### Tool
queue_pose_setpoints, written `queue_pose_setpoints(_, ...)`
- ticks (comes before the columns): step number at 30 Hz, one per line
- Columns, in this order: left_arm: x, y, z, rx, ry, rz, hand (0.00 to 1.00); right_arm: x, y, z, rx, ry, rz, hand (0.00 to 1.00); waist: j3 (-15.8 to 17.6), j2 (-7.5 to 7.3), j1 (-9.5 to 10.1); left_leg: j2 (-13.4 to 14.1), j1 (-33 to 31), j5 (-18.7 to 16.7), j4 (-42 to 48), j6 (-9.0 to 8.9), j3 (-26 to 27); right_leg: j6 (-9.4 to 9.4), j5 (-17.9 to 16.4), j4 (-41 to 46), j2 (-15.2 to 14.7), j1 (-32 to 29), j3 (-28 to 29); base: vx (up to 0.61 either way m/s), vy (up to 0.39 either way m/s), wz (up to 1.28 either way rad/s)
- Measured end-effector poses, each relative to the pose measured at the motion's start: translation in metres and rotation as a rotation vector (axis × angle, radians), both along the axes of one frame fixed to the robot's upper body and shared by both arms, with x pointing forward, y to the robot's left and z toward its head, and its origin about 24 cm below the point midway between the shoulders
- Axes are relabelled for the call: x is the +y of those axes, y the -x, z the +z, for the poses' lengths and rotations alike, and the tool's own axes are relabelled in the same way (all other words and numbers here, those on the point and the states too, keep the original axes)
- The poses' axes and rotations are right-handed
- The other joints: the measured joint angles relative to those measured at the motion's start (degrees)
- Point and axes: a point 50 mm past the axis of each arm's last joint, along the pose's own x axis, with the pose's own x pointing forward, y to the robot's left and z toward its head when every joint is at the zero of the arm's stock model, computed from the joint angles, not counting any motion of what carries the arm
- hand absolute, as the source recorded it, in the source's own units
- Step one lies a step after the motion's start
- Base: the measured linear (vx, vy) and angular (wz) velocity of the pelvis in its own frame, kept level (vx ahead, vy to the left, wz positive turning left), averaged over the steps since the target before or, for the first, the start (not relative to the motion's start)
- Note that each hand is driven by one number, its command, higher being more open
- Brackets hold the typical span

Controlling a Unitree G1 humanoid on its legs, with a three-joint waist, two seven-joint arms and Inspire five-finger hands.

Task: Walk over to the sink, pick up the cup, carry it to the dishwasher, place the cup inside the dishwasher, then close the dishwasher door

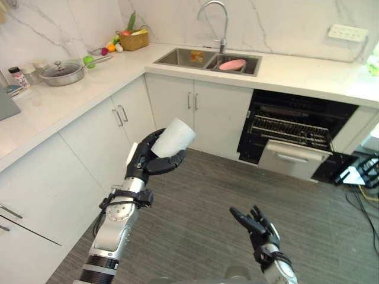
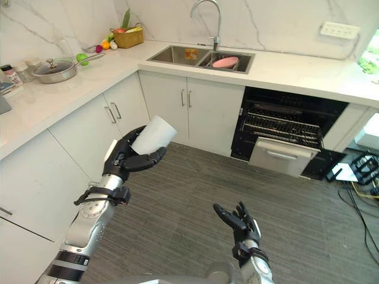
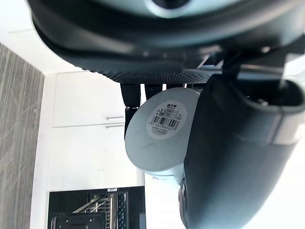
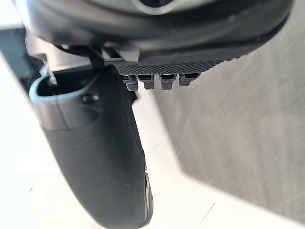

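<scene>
From where I'm standing, the robot's left hand (image 1: 144, 158) is curling its fingers and thumb round the white cup (image 1: 174, 136), holding it up in the air over the grey floor (image 1: 201, 201), well clear of the counter. The cup is lying tilted in that grip. Its long axis is running roughly from 7 o'clock to 1 o'clock in the head view, and the labelled base is facing back toward the wrist, so the mouth seems to be pointing up and away. The dishwasher (image 1: 299, 109) is standing open under the counter, its rack (image 1: 290, 131) showing, at about 3 o'clock from the cup and well apart from it. The sink (image 1: 177, 57) is sitting further off at about 12 o'clock. The right hand (image 1: 256, 225) is hanging low at about 5 o'clock from the cup, fingers spread loosely and holding nothing. It is nearer the dishwasher's side, but the cup is riding in the left. I'd judge the carrying leg is under way, and that the coming move turns on swinging the left arm rightward toward that open rack.
</scene>
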Motion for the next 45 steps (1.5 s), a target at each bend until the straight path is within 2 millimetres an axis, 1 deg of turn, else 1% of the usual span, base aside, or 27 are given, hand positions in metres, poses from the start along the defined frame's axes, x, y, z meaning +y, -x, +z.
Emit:
queue_pose_setpoints(1, -0.004, 0.001, -0.001, 0.004, -0.010, -0.018, 0.00, 0.000, -0.001, 0.005, -0.028, 0.000, 0.001, 1.00, 0.2, 0.33, 0.07, 0.9, 1.0, -0.8, 0.4, -0.61, -0.2, -0.31, 0.9, -6.1, 1.1, -0.1, -1.0, 0.44, -0.110, 0.26)
queue_pose_setpoints(3, -0.009, 0.003, 0.005, -0.017, -0.018, -0.061, 0.00, 0.004, -0.003, 0.027, -0.150, 0.013, 0.011, 1.00, -0.3, -0.17, 0.35, 2.7, 5.0, -6.0, 3.1, -3.68, 0.7, -1.60, 9.1, -24.4, 4.4, -0.1, -6.3, 0.52, -0.141, 0.09)
queue_pose_setpoints(5, -0.015, 0.006, 0.009, -0.036, 0.002, -0.082, 0.00, -0.003, -0.001, 0.042, -0.230, 0.044, -0.009, 1.00, -1.9, -0.47, 0.00, 3.3, 8.9, -10.1, 5.0, -5.48, 1.1, -5.57, 20.3, -20.8, 4.6, 0.7, -6.0, 0.61, -0.161, 0.11)
queue_pose_setpoints(6, -0.025, 0.007, 0.009, -0.038, 0.040, -0.099, 0.00, -0.010, -0.003, 0.048, -0.255, 0.074, -0.018, 1.00, -3.1, 2.66, 0.26, 6.1, 9.8, -11.0, 6.5, -5.55, 2.4, -5.93, 16.5, -17.6, 6.7, 0.7, -6.1, 0.59, -0.133, 0.01)
queue_pose_setpoints(8, -0.032, 0.009, 0.016, -0.072, 0.052, -0.145, 0.00, -0.012, -0.010, 0.059, -0.297, 0.092, -0.045, 1.00, -4.1, 4.36, -0.18, 8.3, 9.0, -9.8, 11.0, -5.64, 3.2, -6.59, 11.9, -14.5, 8.1, 0.8, -6.4, 0.56, -0.167, -0.05)
queue_pose_setpoints(10, -0.042, 0.009, 0.025, -0.113, 0.059, -0.209, 0.00, -0.014, -0.014, 0.076, -0.357, 0.099, -0.090, 1.00, -4.3, 4.92, -1.72, 11.0, 5.6, -6.8, 21.1, -7.96, 3.2, -7.01, 8.5, -13.0, 8.4, 2.8, -8.3, 0.55, -0.210, 0.31)
queue_pose_setpoints(12, -0.053, 0.010, 0.032, -0.150, 0.074, -0.273, 0.00, -0.021, -0.013, 0.097, -0.449, 0.119, -0.150, 1.00, -4.2, 5.13, -2.57, 14.3, -0.3, 2.1, 34.7, -11.51, 3.2, -7.39, 5.1, -12.5, 8.7, 5.9, -9.6, 0.32, -0.113, 0.27)
queue_pose_setpoints(13, -0.058, 0.012, 0.034, -0.169, 0.092, -0.294, 0.00, -0.029, -0.012, 0.113, -0.523, 0.143, -0.185, 1.00, -4.4, 5.59, -2.49, 16.6, -4.5, 12.7, 42.8, -12.70, 3.0, -7.31, 2.8, -13.0, 9.5, 8.0, -9.4, 0.41, -0.081, -0.04)
queue_pose_setpoints(14, -0.062, 0.012, 0.036, -0.177, 0.114, -0.306, 0.00, -0.035, -0.010, 0.127, -0.593, 0.170, -0.226, 1.00, -4.6, 5.99, -2.37, 18.6, -9.0, 13.7, 50.8, -13.40, 2.3, -7.63, 1.4, -13.8, 10.2, 10.1, -9.4, 0.49, -0.081, -0.10)
queue_pose_setpoints(16, -0.066, 0.013, 0.037, -0.191, 0.137, -0.311, 0.00, -0.047, -0.006, 0.147, -0.688, 0.213, -0.310, 1.00, -4.5, 5.69, -2.46, 20.7, -13.7, 7.0, 54.7, -10.05, 5.3, -8.24, -1.0, -14.1, 10.1, 14.0, -8.4, 0.47, -0.016, -0.24)
queue_pose_setpoints(19, -0.065, 0.013, 0.039, -0.213, 0.140, -0.304, 0.00, -0.050, -0.006, 0.159, -0.743, 0.222, -0.326, 1.00, -4.5, 5.56, -1.00, 22.0, -15.4, 0.0, 43.6, -5.80, 10.6, -7.15, -2.3, -15.2, 9.8, 17.1, -3.9, 0.39, 0.044, -0.75)
queue_pose_setpoints(22, -0.067, 0.014, 0.043, -0.241, 0.152, -0.295, 0.00, -0.049, -0.008, 0.159, -0.739, 0.223, -0.294, 1.00, -4.7, 5.17, -0.10, 18.8, -16.5, -0.2, 16.0, -6.30, 9.6, -4.99, -4.1, -16.8, 7.8, 18.2, 3.0, 0.40, 0.230, -1.20)
queue_pose_setpoints(24, -0.069, 0.016, 0.042, -0.246, 0.172, -0.260, 0.00, -0.051, -0.009, 0.154, -0.703, 0.236, -0.260, 1.00, -4.7, 5.03, 0.04, 16.6, -16.2, 5.7, 1.9, -7.82, 8.1, -1.35, -6.8, -15.6, 6.5, 18.2, 8.7, 0.41, 0.370, -1.26)
queue_pose_setpoints(25, -0.067, 0.019, 0.039, -0.238, 0.175, -0.248, 0.00, -0.051, -0.008, 0.151, -0.689, 0.235, -0.251, 1.00, -4.8, 4.78, 0.08, 16.0, -15.1, 8.9, 2.2, -8.33, 8.1, -0.56, -7.5, -15.2, 5.9, 18.4, 10.4, 0.44, 0.428, -1.29)
queue_pose_setpoints(26, -0.065, 0.023, 0.032, -0.219, 0.171, -0.233, 0.00, -0.049, -0.007, 0.148, -0.675, 0.228, -0.246, 1.00, -4.7, 4.31, -0.17, 15.3, -14.1, 11.7, 5.3, -10.97, 8.4, 0.49, -8.2, -14.9, 4.5, 19.5, 12.4, 0.44, 0.445, -0.97)
queue_pose_setpoints(29, -0.057, 0.026, 0.026, -0.199, 0.108, -0.232, 0.00, -0.043, -0.006, 0.139, -0.643, 0.197, -0.230, 1.00, -3.9, 0.73, -1.20, 13.1, -13.8, 4.4, 14.1, -9.65, 8.0, 0.43, -7.8, -11.6, 1.2, 19.7, 14.9, 0.40, 0.390, -0.50)
queue_pose_setpoints(31, -0.054, 0.026, 0.025, -0.196, 0.083, -0.236, 0.00, -0.042, -0.007, 0.132, -0.618, 0.198, -0.224, 1.00, -4.2, -1.32, -1.49, 11.2, -11.5, 2.2, 13.9, -9.46, 8.0, 0.54, -6.2, -6.7, -0.1, 18.7, 15.4, 0.34, 0.264, -0.21)
queue_pose_setpoints(33, -0.052, 0.025, 0.026, -0.202, 0.078, -0.229, 0.00, -0.047, -0.014, 0.120, -0.575, 0.193, -0.239, 1.00, -3.8, -2.66, -1.41, 9.1, -6.9, 0.0, 11.0, -9.73, 8.5, 4.54, -2.1, 4.1, -1.7, 14.6, 15.4, 0.19, 0.128, -0.24)
queue_pose_setpoints(34, -0.051, 0.024, 0.026, -0.203, 0.074, -0.220, 0.00, -0.049, -0.016, 0.108, -0.526, 0.181, -0.257, 1.00, -3.6, -3.70, -1.38, 7.5, -4.0, -0.5, 9.8, -9.33, 9.1, 7.46, 2.4, 10.6, -3.4, 12.2, 15.4, 0.26, 0.189, -0.30)
queue_pose_setpoints(35, -0.051, 0.024, 0.026, -0.203, 0.074, -0.214, 0.00, -0.051, -0.015, 0.098, -0.480, 0.175, -0.272, 1.00, -3.6, -3.69, -1.19, 6.9, -2.4, -1.4, 9.3, -8.71, 10.0, 7.81, 8.0, 14.7, -4.4, 9.5, 14.8, 0.25, 0.188, -0.30)
queue_pose_setpoints(38, -0.049, 0.020, 0.031, -0.232, 0.063, -0.180, 0.00, -0.050, -0.013, 0.081, -0.389, 0.155, -0.285, 1.00, -3.1, -0.28, -1.55, 7.3, 2.4, -1.9, 4.4, -7.95, 10.9, 3.46, 22.4, 21.6, -5.0, 3.2, 12.4, 0.18, 0.119, -0.40)
queue_pose_setpoints(39, -0.043, 0.014, 0.037, -0.260, 0.062, -0.142, 0.00, -0.044, -0.016, 0.078, -0.376, 0.135, -0.271, 1.00, -1.5, -0.34, -1.69, 7.6, 5.0, -2.0, 2.1, -7.91, 12.0, 1.57, 10.1, 27.2, -4.8, -1.4, 9.6, 0.21, 0.027, -0.73)
queue_pose_setpoints(40, -0.035, 0.011, 0.040, -0.271, 0.068, -0.084, 0.00, -0.039, -0.018, 0.079, -0.378, 0.126, -0.252, 1.00, -0.5, 0.64, -1.83, 8.4, 7.6, -2.0, -0.1, -7.91, 12.0, -0.94, 2.1, 23.7, -3.4, -5.2, 3.1, 0.21, -0.009, -0.78)
queue_pose_setpoints(42, -0.028, 0.009, 0.042, -0.278, 0.062, -0.053, 0.00, -0.037, -0.018, 0.079, -0.382, 0.128, -0.247, 1.00, -0.5, 0.61, -1.80, 8.7, 8.8, -2.0, -0.5, -7.81, 11.9, -1.46, 1.3, 12.8, -2.0, -6.1, -2.3, 0.18, -0.067, -0.53)
queue_pose_setpoints(43, -0.025, 0.009, 0.043, -0.285, 0.057, -0.040, 0.00, -0.037, -0.016, 0.081, -0.387, 0.133, -0.248, 1.00, -0.9, -0.68, -1.77, 8.1, 9.4, -2.7, 0.0, -8.15, 11.5, -3.29, 4.5, 0.5, -0.8, -4.9, -5.6, 0.28, -0.123, -0.37)
queue_pose_setpoints(44, -0.026, 0.006, 0.044, -0.291, 0.062, -0.031, 0.00, -0.041, -0.018, 0.088, -0.417, 0.159, -0.240, 1.00, 0.7, 0.70, -1.98, 8.8, 10.3, -5.7, 2.0, -8.68, 10.2, -5.67, 10.2, -9.0, 1.4, -1.8, -8.1, 0.29, -0.070, -0.56)
queue_pose_setpoints(45, -0.032, 0.007, 0.041, -0.268, 0.063, -0.044, 0.00, -0.047, -0.019, 0.091, -0.426, 0.183, -0.232, 1.00, 0.8, 2.82, -1.49, 8.3, 8.8, -7.0, 2.6, -7.81, 7.3, -5.87, 12.5, -13.8, 4.0, -0.1, -7.8, 0.20, -0.005, -0.59)
